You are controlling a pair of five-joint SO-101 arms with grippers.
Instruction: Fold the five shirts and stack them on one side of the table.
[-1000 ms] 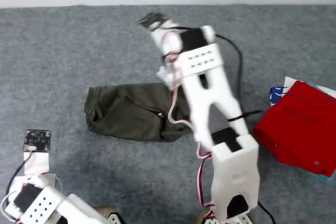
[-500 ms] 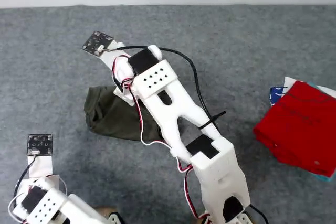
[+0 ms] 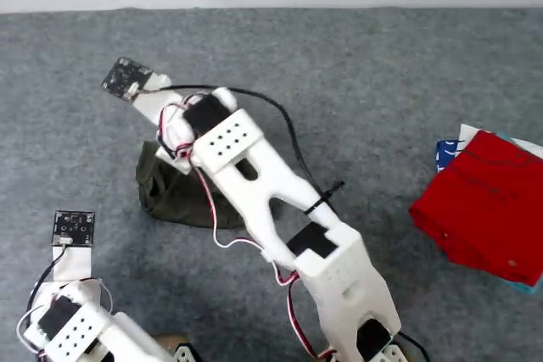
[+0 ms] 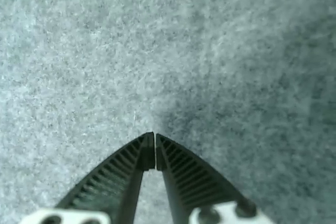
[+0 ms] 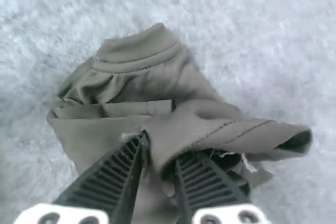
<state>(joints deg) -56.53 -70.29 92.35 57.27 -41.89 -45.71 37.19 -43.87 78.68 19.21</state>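
Two grippers logged. Right gripper (image 5: pixel 157 156): jaws nearly together, pinching fold of olive shirt (image 5: pixel 157 93); cloth drapes over one finger. Left gripper (image 4: pixel 155 145): jaws closed, tips touching, nothing between them, over bare mat (image 4: pixel 210 51). Olive shirt bunched left of table centre, partly under right arm (image 3: pixel 254 175). Left arm (image 3: pixel 72 328) at near-left corner, well apart from olive shirt. Red shirt (image 3: pixel 484 205) folded at right edge, on top of stack; blue cloth (image 3: pixel 447 152) peeks out beneath.
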